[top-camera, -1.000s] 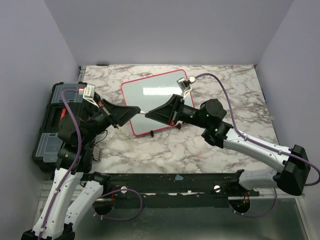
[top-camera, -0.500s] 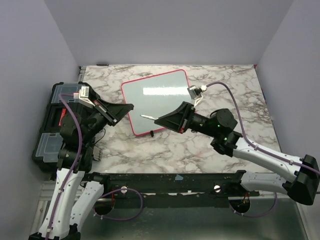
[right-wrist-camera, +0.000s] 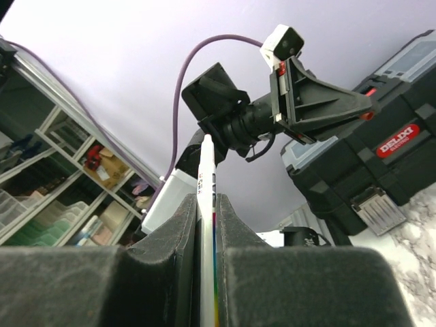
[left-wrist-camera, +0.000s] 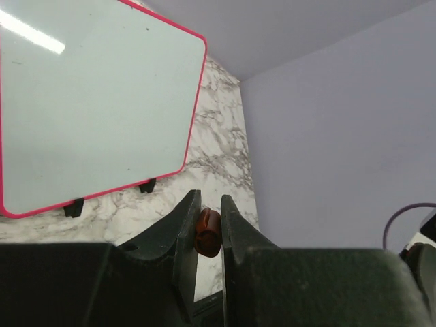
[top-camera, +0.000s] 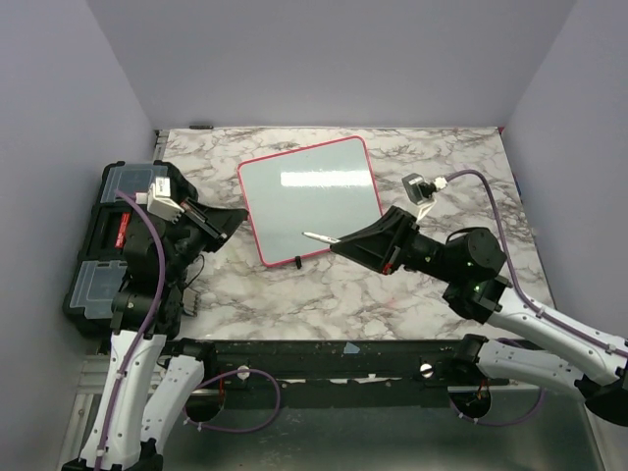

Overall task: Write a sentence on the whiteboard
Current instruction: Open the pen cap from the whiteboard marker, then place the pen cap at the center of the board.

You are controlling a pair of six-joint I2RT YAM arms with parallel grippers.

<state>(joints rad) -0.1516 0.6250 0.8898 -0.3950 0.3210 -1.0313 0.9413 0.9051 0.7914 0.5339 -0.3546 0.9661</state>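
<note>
The whiteboard (top-camera: 309,191) lies flat on the marble table, glossy white-grey with a red-pink frame and no writing on it. It also shows in the left wrist view (left-wrist-camera: 88,109). My right gripper (top-camera: 337,245) is shut on a white marker (top-camera: 316,236) whose tip hangs over the board's near edge. In the right wrist view the marker (right-wrist-camera: 206,177) stands between the jaws of the right gripper (right-wrist-camera: 206,201). My left gripper (top-camera: 238,214) is just left of the board, shut on a small red-brown cap (left-wrist-camera: 208,231).
A black toolbox (top-camera: 103,240) with clear lid compartments stands at the table's left edge, under my left arm; it also shows in the right wrist view (right-wrist-camera: 381,150). Purple walls close in the table (top-camera: 442,167) on three sides. Small black clips (top-camera: 297,261) sit on the board's near edge.
The two grippers have pulled apart. My right gripper drew back to the right with the marker. My left gripper drew back to the left with the cap.
</note>
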